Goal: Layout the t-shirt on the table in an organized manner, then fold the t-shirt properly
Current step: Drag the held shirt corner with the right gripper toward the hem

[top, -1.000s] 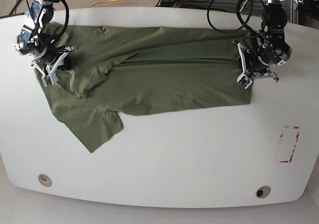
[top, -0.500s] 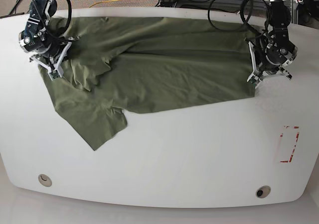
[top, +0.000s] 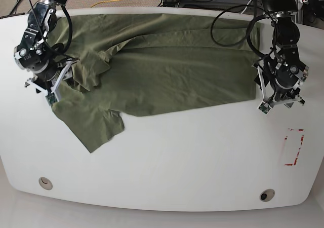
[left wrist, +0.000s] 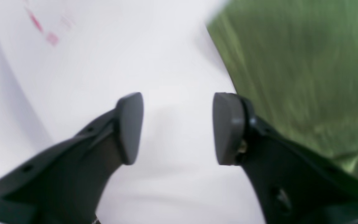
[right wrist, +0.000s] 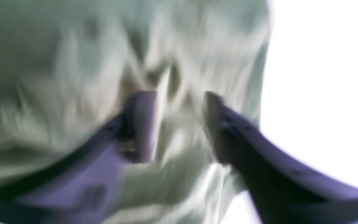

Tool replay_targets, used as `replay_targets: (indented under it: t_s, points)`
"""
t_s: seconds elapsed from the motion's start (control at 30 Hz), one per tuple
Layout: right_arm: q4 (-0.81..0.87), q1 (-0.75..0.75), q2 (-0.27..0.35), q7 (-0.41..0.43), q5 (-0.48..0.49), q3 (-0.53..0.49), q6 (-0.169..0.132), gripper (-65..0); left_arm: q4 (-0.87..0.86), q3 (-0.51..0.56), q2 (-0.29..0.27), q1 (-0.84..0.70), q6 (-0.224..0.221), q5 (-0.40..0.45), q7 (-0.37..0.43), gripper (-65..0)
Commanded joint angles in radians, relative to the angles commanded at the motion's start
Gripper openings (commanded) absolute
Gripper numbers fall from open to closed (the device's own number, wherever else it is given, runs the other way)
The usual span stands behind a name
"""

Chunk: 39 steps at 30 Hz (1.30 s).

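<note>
The right gripper (top: 50, 88) sits at the left side of the scene, over the left edge of the soft, wrinkly olive-green short-sleeved t-shirt (top: 162, 76). Its wrist view is heavily blurred, yet its two dark fingers (right wrist: 141, 124) stand apart with pale green cloth behind and between them; whether they pinch any fabric cannot be told. The garment lies spread across the far half of the large glossy white table (top: 192, 157), running left to right, with one sleeve splayed toward the near left and folds bunched close to the right gripper. On the near edge of the table are two round grommet holes (top: 45, 183), one at each side. At the right side, the left gripper (left wrist: 178, 127) hovers just beside the shirt's right hem, its dark pads (left wrist: 129, 127) spread apart over bare white surface with nothing between them. Nearer and further right lies a red tape rectangle (top: 293, 147).
</note>
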<state>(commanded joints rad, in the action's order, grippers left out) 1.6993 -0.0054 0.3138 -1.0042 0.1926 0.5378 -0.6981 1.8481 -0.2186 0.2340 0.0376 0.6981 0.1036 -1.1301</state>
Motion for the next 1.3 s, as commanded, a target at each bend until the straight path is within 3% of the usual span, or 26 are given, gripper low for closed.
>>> replay_targets:
  t_s: [0.07, 0.37, 0.57, 1.3]
  points:
    - [-0.087, 0.043, 0.005, 0.049, -0.009, 0.005, 0.000, -16.5, 0.000, 0.000, 0.000, 0.009, 0.000, 0.000, 0.000, -30.6]
    - [-0.516, 0.213, 0.081, 0.218, -0.009, 0.000, 0.000, -17.4, 0.000, 0.000, 0.000, 0.034, 0.000, 0.000, 0.002, -30.6]
    - [-0.709, 0.278, 0.123, 0.342, -0.009, -0.012, 0.000, -17.4, 0.000, 0.000, 0.000, 0.029, 0.000, 0.000, 0.002, -30.6]
    - [-0.721, 0.370, 0.138, 0.351, -0.011, -0.043, 0.000, -17.6, -0.003, 0.003, 0.000, 0.026, 0.000, 0.000, 0.002, -30.6]
